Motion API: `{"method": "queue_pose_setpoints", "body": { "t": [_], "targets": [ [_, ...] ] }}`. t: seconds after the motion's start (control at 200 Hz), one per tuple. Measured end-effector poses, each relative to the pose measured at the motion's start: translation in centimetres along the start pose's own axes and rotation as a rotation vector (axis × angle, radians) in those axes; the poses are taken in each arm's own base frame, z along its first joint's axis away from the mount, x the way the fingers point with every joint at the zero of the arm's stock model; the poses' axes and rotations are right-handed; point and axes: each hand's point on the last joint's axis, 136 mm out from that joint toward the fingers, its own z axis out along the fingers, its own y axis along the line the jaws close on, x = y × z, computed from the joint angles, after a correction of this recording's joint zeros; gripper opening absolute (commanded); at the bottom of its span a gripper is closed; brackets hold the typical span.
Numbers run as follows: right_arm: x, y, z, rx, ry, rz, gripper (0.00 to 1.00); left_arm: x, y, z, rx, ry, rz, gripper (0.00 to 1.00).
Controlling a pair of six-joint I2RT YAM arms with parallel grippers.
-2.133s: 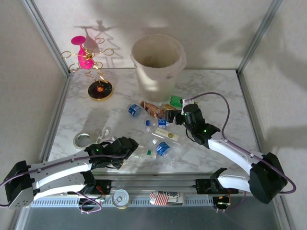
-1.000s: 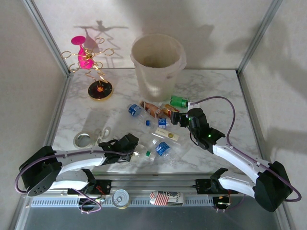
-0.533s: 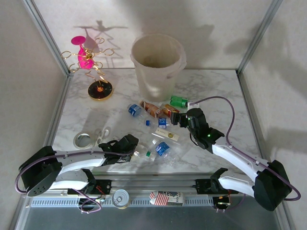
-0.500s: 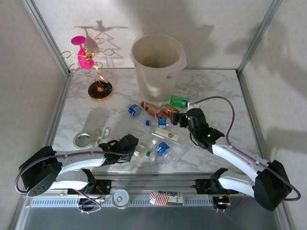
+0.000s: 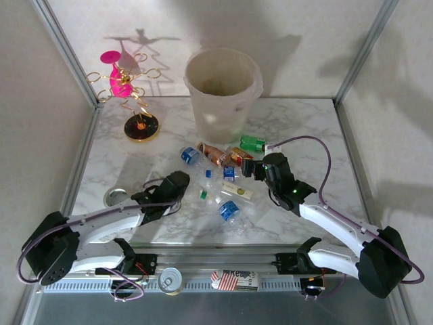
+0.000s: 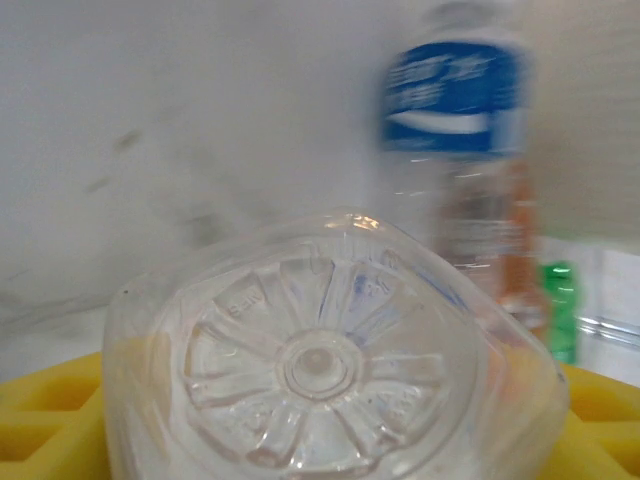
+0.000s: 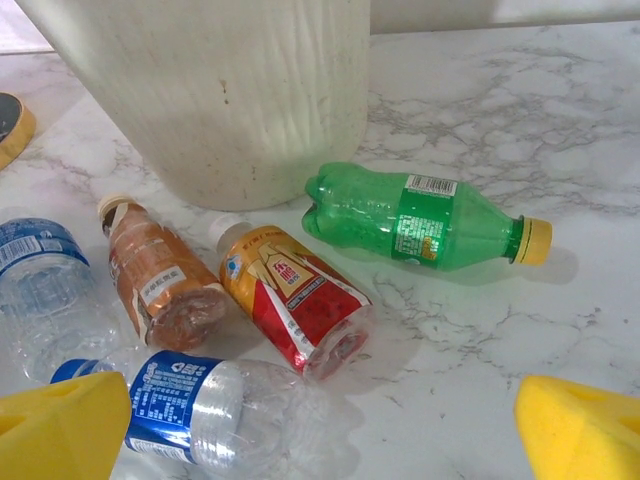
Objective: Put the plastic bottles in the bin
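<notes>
Midway through the clear-up, the left gripper (image 5: 179, 186) is clamped on a clear bottle (image 6: 320, 370) — its ribbed base sits between the yellow pads (image 6: 50, 405) — with the arm stretched low across the marble table (image 5: 304, 122) toward the pile. The likely next move is to lift it and carry it to the bin (image 5: 220, 118), well beyond. The right gripper (image 5: 245, 167), jaws spread, hovers well above a blue-labelled bottle (image 7: 200, 400) and a red-and-gold bottle (image 7: 290, 295) — both lying near the bin's foot.
</notes>
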Motion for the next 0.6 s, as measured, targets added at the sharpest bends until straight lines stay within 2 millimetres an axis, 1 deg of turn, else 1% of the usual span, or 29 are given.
{"method": "queue_pose_setpoints", "body": {
  "t": [0.13,0.27,0.351,0.411,0.526,0.601],
  "targets": [
    [0.1,0.0,0.0,0.001,0.005,-0.001,0.99,-3.0,-6.8,-2.5,0.189,-0.085,0.045,0.46],
    [0.1,0.0,-0.1,0.0,0.003,0.004,0.99,-5.9,-12.7,-5.3,0.333,-0.18,0.122,0.46],
    [-0.1,0.0,-0.2,-0.005,-0.001,0.013,0.99,-7.0,-16.0,-7.1,0.401,-0.225,0.175,0.46],
    [-0.2,0.0,-0.3,-0.007,-0.005,0.02,0.99,-7.7,-18.9,-8.5,0.456,-0.259,0.217,0.46],
    [-0.5,0.1,-0.7,-0.018,-0.014,0.036,0.99,-9.1,-25.2,-11.1,0.566,-0.318,0.282,0.46],
    [-0.7,0.3,-0.9,-0.03,-0.02,0.046,0.99,-9.7,-29.0,-12.2,0.625,-0.349,0.321,0.46]
  ]
}}
